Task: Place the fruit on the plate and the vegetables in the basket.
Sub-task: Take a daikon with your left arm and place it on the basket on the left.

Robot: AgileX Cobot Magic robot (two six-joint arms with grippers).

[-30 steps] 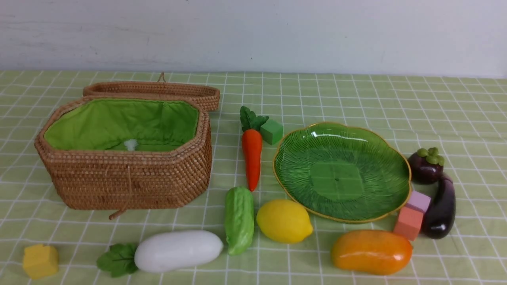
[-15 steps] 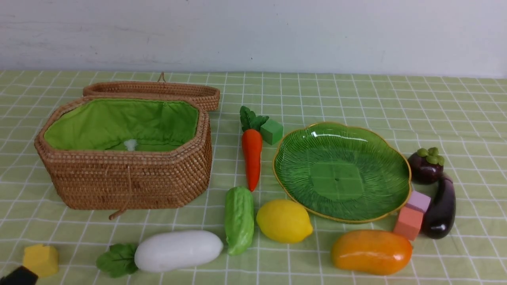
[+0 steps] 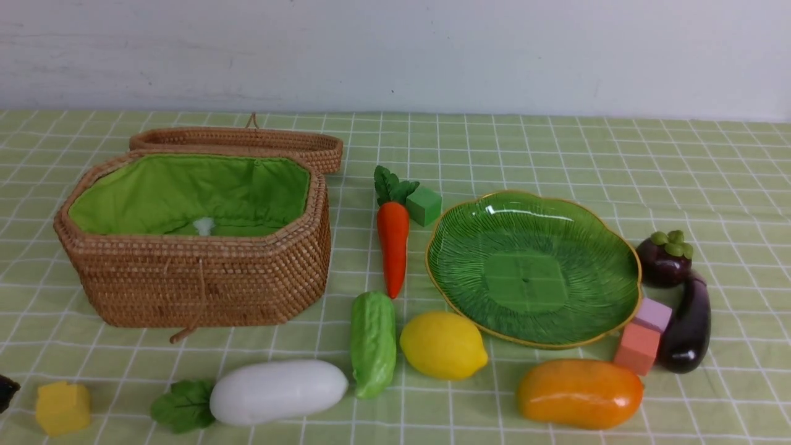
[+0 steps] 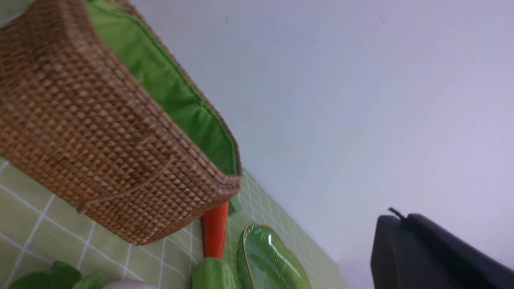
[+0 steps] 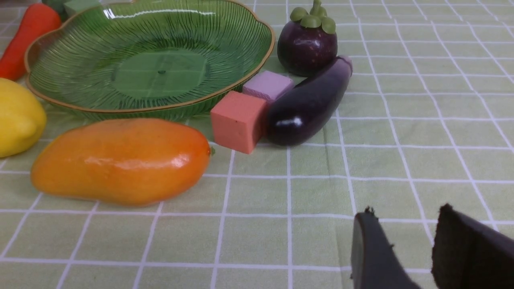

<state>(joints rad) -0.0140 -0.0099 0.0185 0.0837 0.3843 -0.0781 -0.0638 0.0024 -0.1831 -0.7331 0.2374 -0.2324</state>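
The lemon, mango and mangosteen lie on the cloth around the green leaf-shaped plate, which holds nothing. The carrot, cucumber, radish and eggplant also lie on the cloth. No toy shows inside the open basket. My left gripper is shut with nothing in it, high beside the basket's near left. My right gripper is open and empty, near the cloth in front of the mango and eggplant.
Foam cubes sit among the toys: yellow at the front left, green by the carrot leaves, salmon and lilac between plate and eggplant. The basket lid lies open behind it. A wall bounds the table's far edge.
A dark tip of my left arm has come into the front view at the lower left and now sits a little higher at the left edge. The toys have not moved.
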